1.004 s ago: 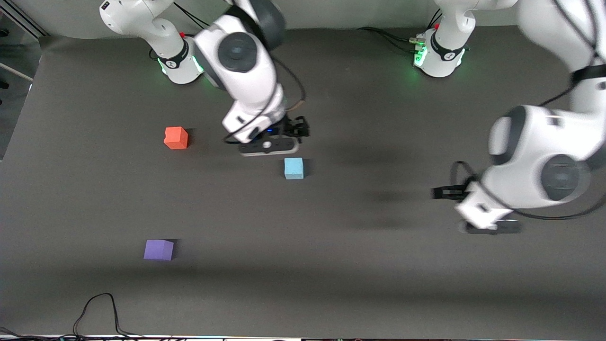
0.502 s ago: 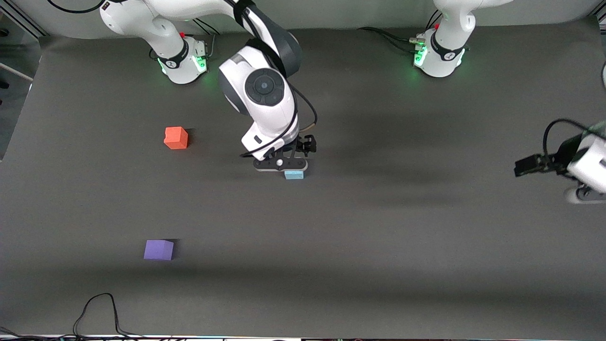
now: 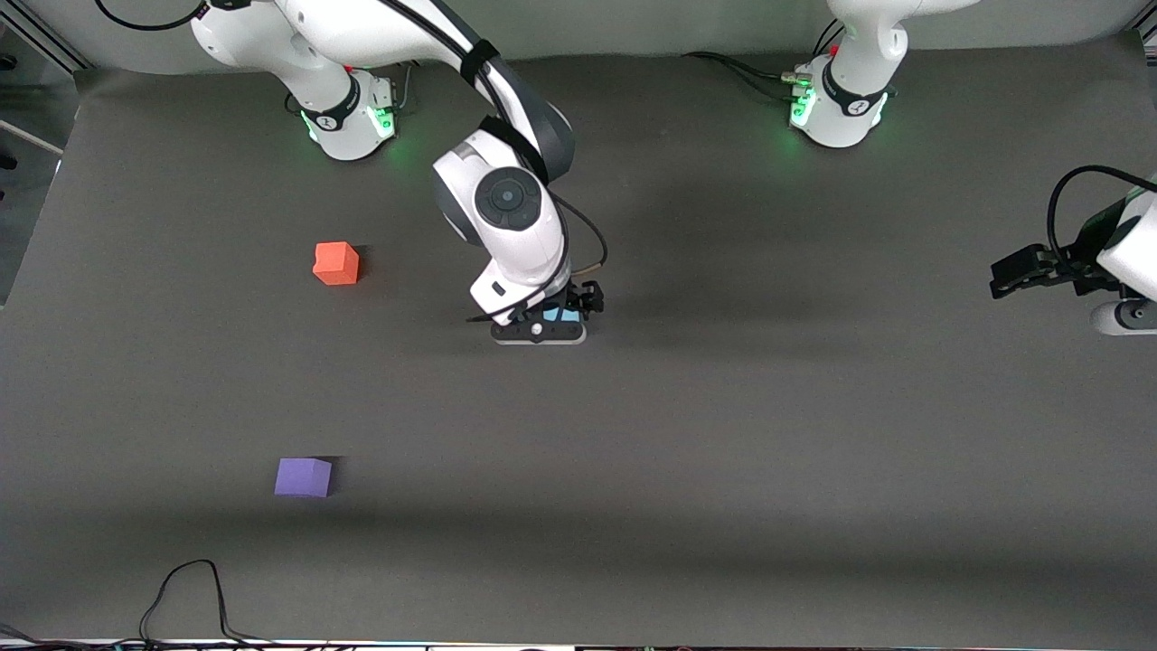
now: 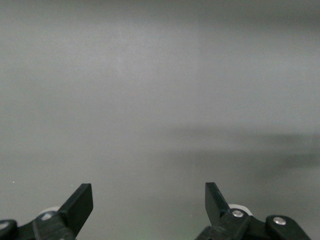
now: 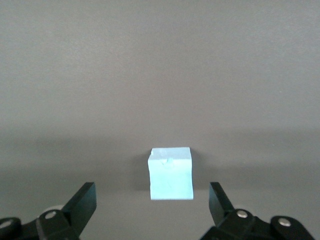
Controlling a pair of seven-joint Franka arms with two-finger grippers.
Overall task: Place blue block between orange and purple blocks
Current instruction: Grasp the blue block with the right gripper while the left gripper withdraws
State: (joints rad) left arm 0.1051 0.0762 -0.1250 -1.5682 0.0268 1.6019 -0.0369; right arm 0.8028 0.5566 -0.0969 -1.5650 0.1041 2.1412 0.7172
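Covering the whole table (image 3: 768, 470) is a dark grey matte mat, with a pale wall strip along the edge where the two arm bases stand and a black cable (image 3: 185, 597) curling in at the edge nearest the front camera. The orange block (image 3: 336, 263) sits toward the right arm's end, and the purple block (image 3: 303, 476) lies well nearer the front camera than it, the two well apart.

Most of the blue block (image 3: 567, 316) is hidden in the front view under the right arm's hand; only a sliver of sky blue shows there. The left arm is cut off by the frame edge at its own end of the table, where it waits with the left gripper (image 3: 1012, 274) held above bare mat; its wrist view shows the left gripper (image 4: 149, 200) with its fingers spread and nothing between them.

The right gripper (image 3: 551, 327) is still well above the blue block, fingers spread wide. In the right wrist view the blue block (image 5: 171, 173) rests on the mat centred between the two black fingertips (image 5: 86, 200), well beyond them, with clear gaps on both sides and no contact.
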